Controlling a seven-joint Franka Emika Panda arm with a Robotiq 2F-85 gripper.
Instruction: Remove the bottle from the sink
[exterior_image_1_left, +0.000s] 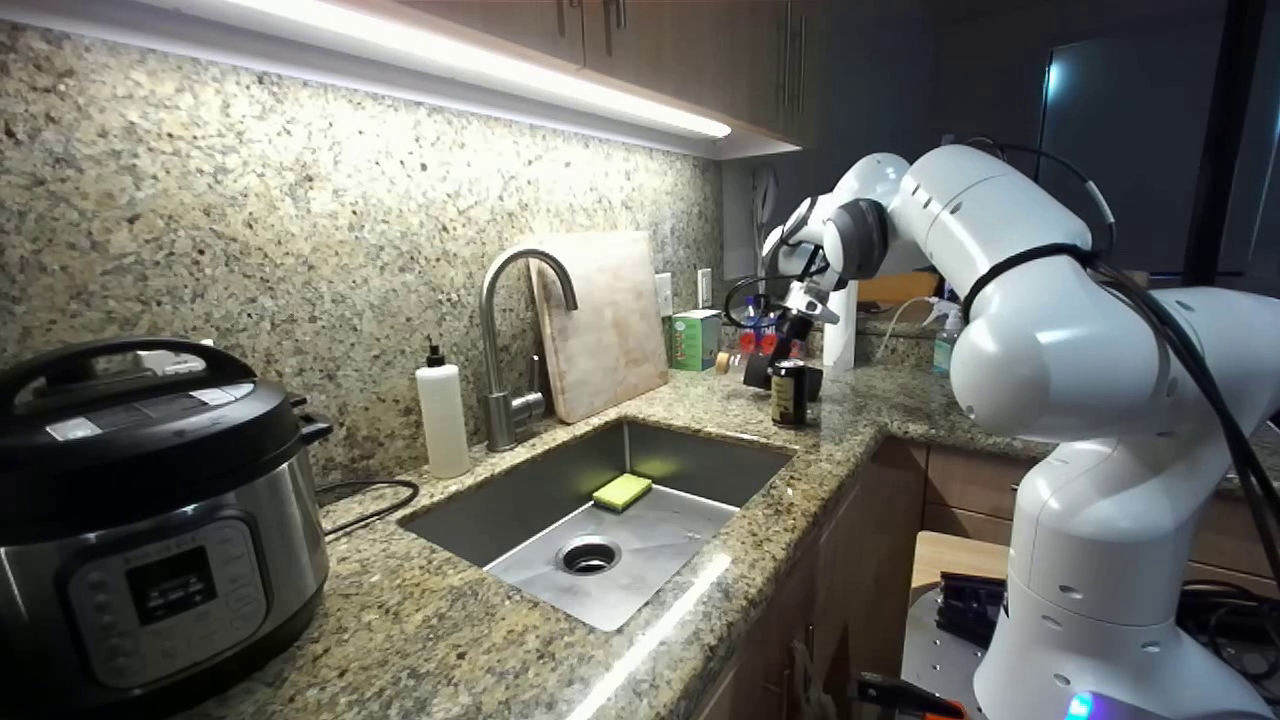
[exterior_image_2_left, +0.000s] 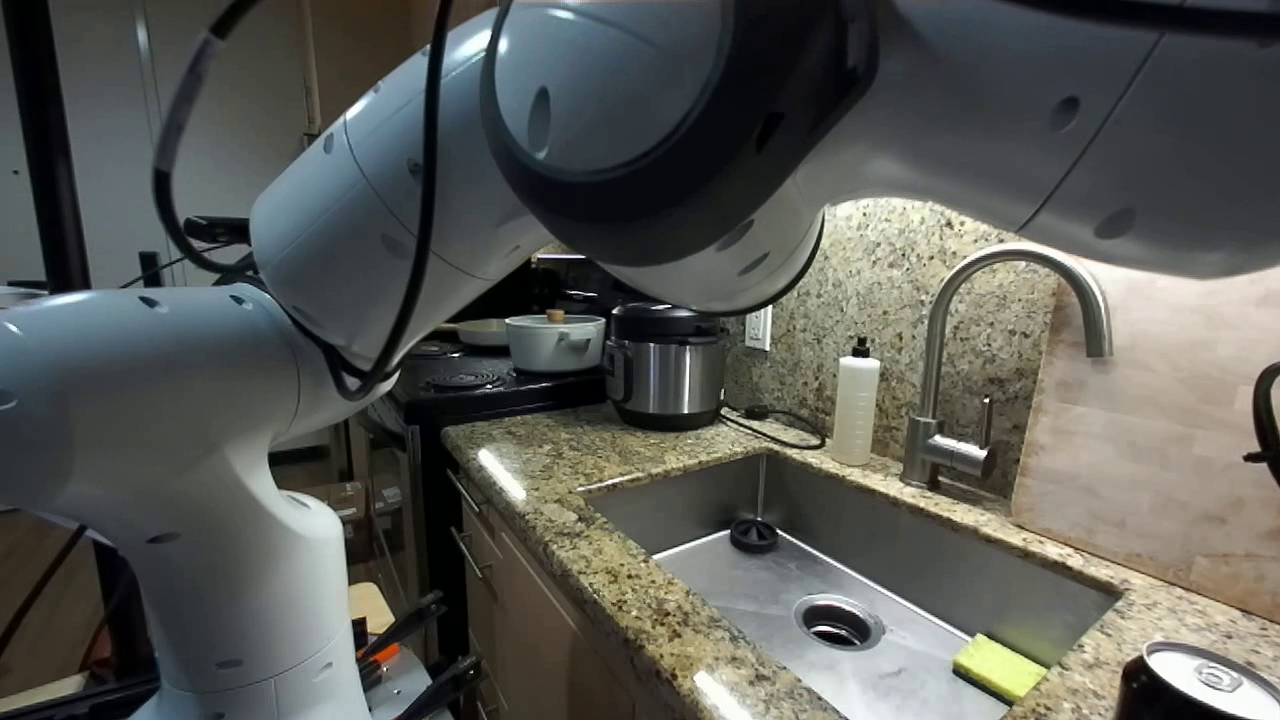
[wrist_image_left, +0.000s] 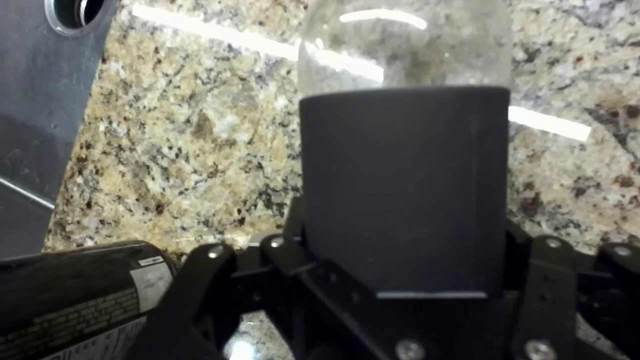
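The dark bottle fills the middle of the wrist view; its body is nearly black and its far end is clear. My gripper has a finger against each side of it, with no gap seen. In an exterior view the gripper is over the counter past the sink's right end, behind a black can, which hides part of the bottle. I cannot tell whether the bottle touches the counter. The steel sink shows in both exterior views and at the left of the wrist view.
The can stands close beside the gripper. A yellow-green sponge and a black stopper lie in the sink. The faucet, a tall white bottle, a cutting board and a pressure cooker stand around it.
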